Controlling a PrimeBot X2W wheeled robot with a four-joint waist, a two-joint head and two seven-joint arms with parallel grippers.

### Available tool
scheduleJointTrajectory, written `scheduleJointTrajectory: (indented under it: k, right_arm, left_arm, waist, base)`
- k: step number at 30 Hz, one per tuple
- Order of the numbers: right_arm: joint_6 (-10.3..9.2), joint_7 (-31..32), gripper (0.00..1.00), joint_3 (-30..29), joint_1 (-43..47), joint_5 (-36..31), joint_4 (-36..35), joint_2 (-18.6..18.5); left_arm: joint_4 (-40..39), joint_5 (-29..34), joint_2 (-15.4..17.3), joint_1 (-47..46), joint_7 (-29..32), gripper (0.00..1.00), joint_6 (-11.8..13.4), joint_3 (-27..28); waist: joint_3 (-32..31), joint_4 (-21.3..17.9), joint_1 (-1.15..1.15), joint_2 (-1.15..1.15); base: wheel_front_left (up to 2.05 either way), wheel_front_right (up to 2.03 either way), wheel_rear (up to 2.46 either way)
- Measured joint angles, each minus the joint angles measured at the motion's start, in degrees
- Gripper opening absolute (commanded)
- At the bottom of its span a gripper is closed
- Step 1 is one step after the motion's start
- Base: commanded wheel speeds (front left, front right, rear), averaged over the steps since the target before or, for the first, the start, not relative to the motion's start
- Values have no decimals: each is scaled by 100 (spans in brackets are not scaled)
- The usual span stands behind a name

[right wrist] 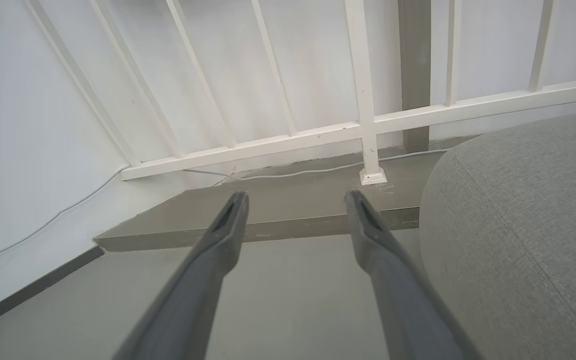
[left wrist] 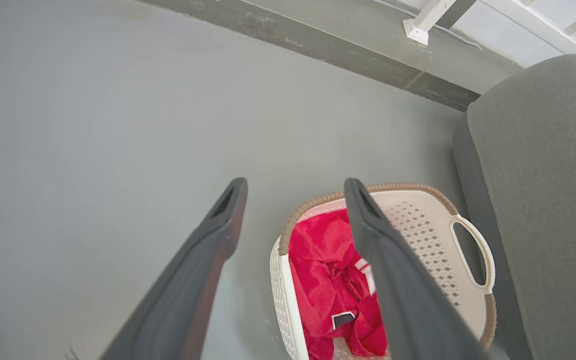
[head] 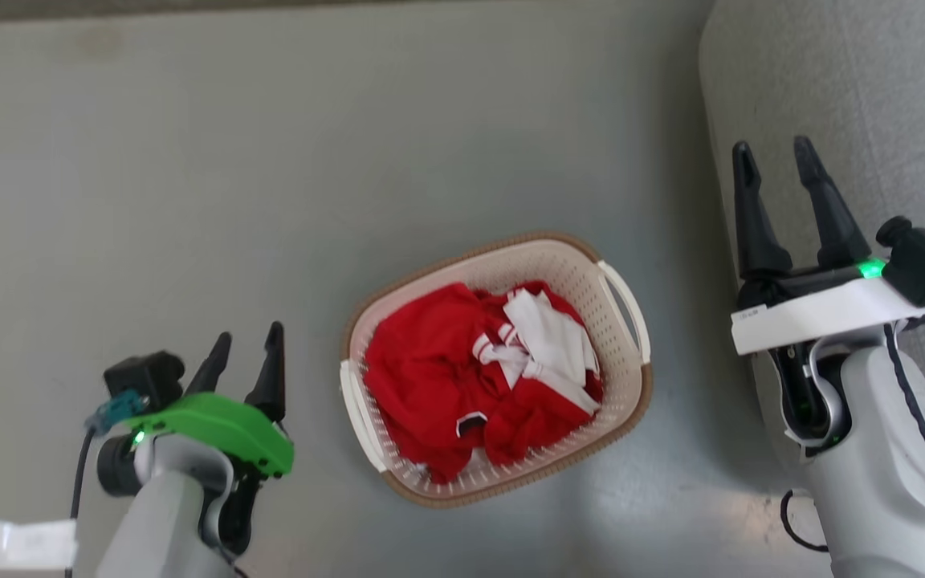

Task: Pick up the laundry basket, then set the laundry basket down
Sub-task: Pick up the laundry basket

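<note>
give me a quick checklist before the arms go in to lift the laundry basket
1. Left gripper open: ok.
2. Right gripper open: ok.
3. Laundry basket upright on the floor: ok.
4. Loop handles uncovered by the clothes: ok.
5. Grippers at the handles: not ok, both stand apart from the basket.
6. Room for the right gripper between basket and grey seat: cannot tell.

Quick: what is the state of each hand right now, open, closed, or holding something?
Left hand: open, empty, apart from the laundry basket.
Right hand: open, empty.
</note>
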Motion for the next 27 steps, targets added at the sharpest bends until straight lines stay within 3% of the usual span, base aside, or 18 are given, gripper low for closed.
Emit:
scheduleJointTrajectory:
  k: [12,27]
  right_arm:
    - [0,-14,100,57,-352,-7,-15,23]
    - [0,-14,100,163,-686,-5,-52,43]
  left_arm:
    - [818,-649,-13,-582,464,100,0,-433]
    - [1780,-1347,-19,-1100,1194,100,0,-575]
  waist:
    - [690,-221,0,0]
    - [1316,-584,0,0]
  base:
    - [0,0,0]
    - [0,0,0]
